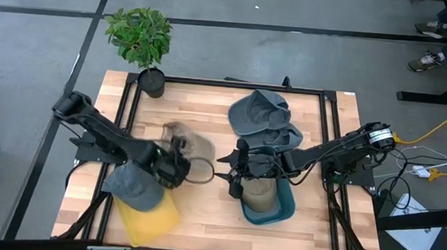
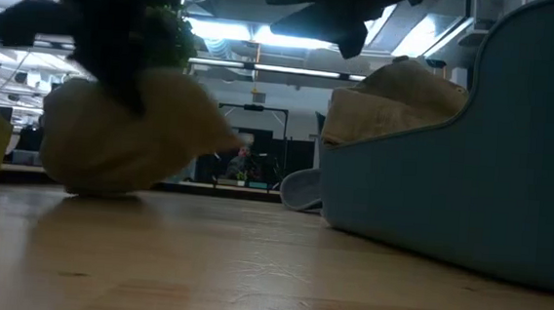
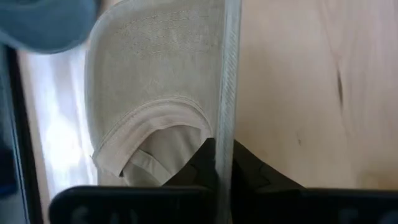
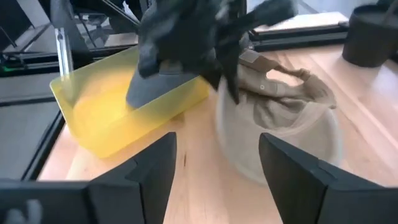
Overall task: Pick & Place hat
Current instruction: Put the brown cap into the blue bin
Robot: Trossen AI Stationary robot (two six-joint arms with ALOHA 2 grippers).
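Starting at the left of the wooden slatted table (image 1: 202,210), a yellow plastic bin (image 1: 150,218) sat near the front edge with a grey-blue cloth cap (image 1: 134,186) draped over its rim, probably a hat already dropped there. Just right of it, the left claw (image 1: 175,167) was clenched on the beige cotton cap (image 1: 190,146), pinching the cloth at the cap's edge; the left wrist view showed the dark fingers (image 3: 208,162) closed around the fabric by the brim seam. From the level view the beige cap bulged low over the boards, and whether it had cleared the table I couldn't tell. That grip at the rim made sense: a soft cap gives no firm body to hold, so the edge is the surest bite, and the right claw was close by to take the cap next.

Moving toward the middle, the right claw (image 1: 232,177) hovered with its fingers spread, holding nothing, pointed toward the beige cap as if waiting its turn. Beneath and behind that arm stood a teal plastic bin (image 1: 269,207) with a tan cap (image 2: 398,100) lying inside. Farther back, a loose pile of grey cloth hats (image 1: 263,116) rested on the table, presumably still to be sorted. A small potted green plant (image 1: 140,40) stood at the far left corner.
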